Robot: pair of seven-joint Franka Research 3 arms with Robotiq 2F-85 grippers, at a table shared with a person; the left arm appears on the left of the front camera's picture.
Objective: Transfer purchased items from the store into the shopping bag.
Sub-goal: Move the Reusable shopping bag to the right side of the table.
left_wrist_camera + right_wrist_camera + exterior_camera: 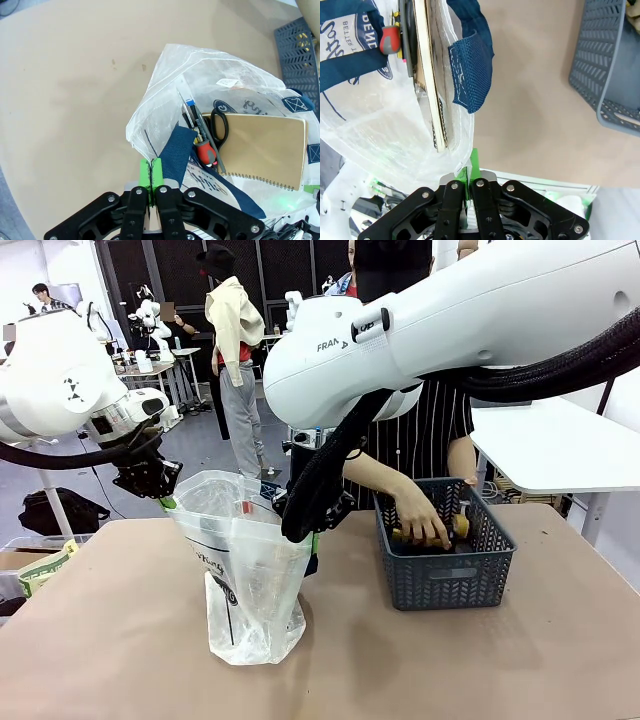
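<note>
- The robot's left hand [154, 174] is seen with its green pads pressed together on the rim of the bag [200, 70], just beside a navy strap [175, 155].
- In the front view the same left hand [158, 483] is held at the bag's upper left corner, above the surface [110, 640].
- The robot's right hand [470, 167] is likewise closed, and a fold of the bag's thin plastic rim is pinched between its pads.
- The bag [245, 580] is stood upright on the surface, left of the basket [445, 585] and apart from it, with its mouth held open between the two robot hands.
- Inside the bag a tan spiral notebook [265, 145] is seen, and beside it black-handled scissors [220, 125] and a screwdriver [205, 150] with a red handle.
- In the right wrist view the notebook [432, 90] is shown edge-on against the bag wall, with the second navy strap [472, 65] hanging beside it.
- The person's hand [420, 525] is placed inside the basket, on or around something that cannot be made out.
- A yellowish item [461, 525] is seen in the basket just beside that hand.
</note>
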